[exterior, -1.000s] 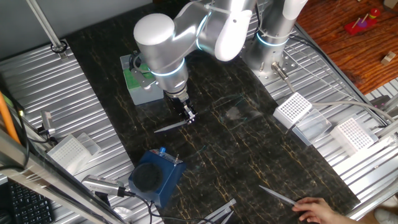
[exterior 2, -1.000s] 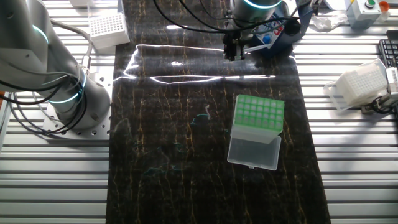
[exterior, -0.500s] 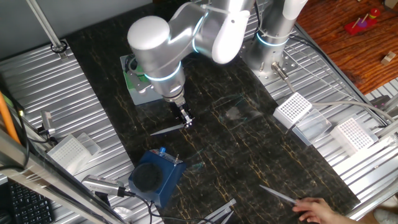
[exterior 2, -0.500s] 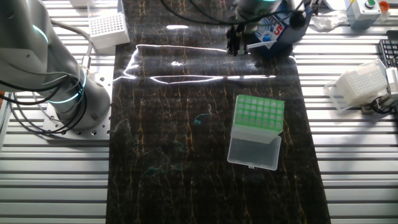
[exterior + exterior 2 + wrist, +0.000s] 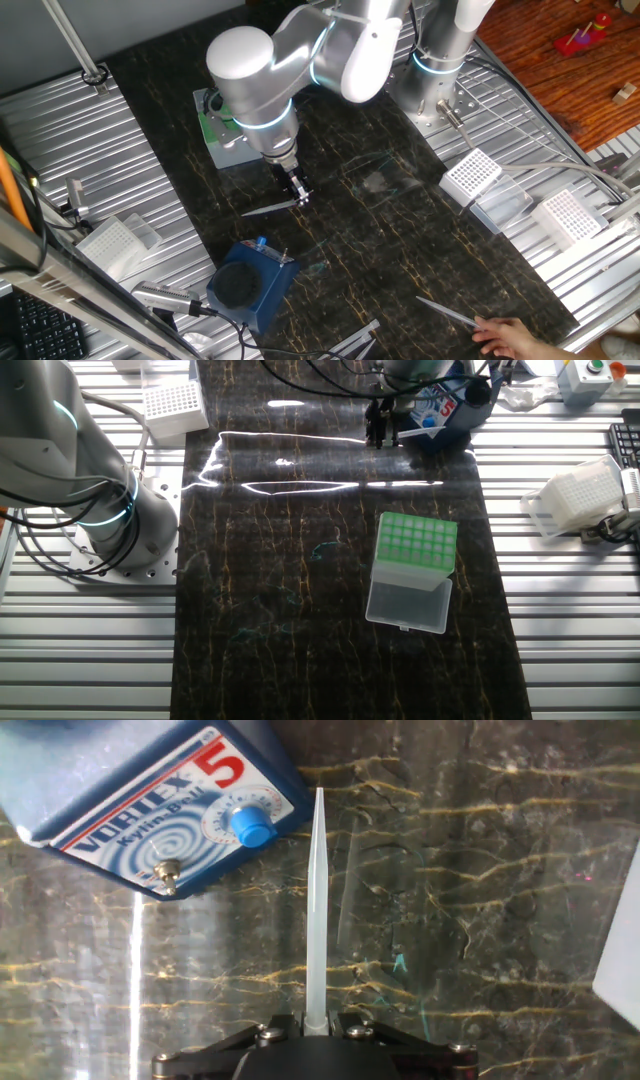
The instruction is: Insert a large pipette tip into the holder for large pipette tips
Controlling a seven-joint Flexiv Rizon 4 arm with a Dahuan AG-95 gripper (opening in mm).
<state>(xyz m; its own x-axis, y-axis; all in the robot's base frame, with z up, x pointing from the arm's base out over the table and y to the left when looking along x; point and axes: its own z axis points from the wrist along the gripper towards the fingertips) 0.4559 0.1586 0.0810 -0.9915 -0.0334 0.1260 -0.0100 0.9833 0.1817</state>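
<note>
My gripper (image 5: pixel 297 190) is shut on the wide end of the large pipette tip (image 5: pixel 270 207), a long translucent white cone that sticks out sideways just above the dark mat. In the hand view the tip (image 5: pixel 316 900) runs straight up from between the closed jaws (image 5: pixel 316 1020), its point next to the blue mixer. The holder for large pipette tips (image 5: pixel 417 543), with its green grid top and its clear lid folded open, stands mid-mat, well apart from the gripper (image 5: pixel 383 432). In one fixed view the holder (image 5: pixel 212 130) is partly hidden behind the arm.
A blue vortex mixer (image 5: pixel 250 285) stands close to the tip's point and also shows in the hand view (image 5: pixel 150 790). White perforated racks (image 5: pixel 472 175) (image 5: pixel 570 215) (image 5: pixel 110 240) stand on the metal surround. A person's hand (image 5: pixel 505 335) holds another tip (image 5: pixel 445 313) at the front right. A second arm's base (image 5: pixel 90 480) stands beside the mat.
The gripper, with the tip in it, has shifted a little toward the blue mixer over the last second. It has barely moved in the last half second.
</note>
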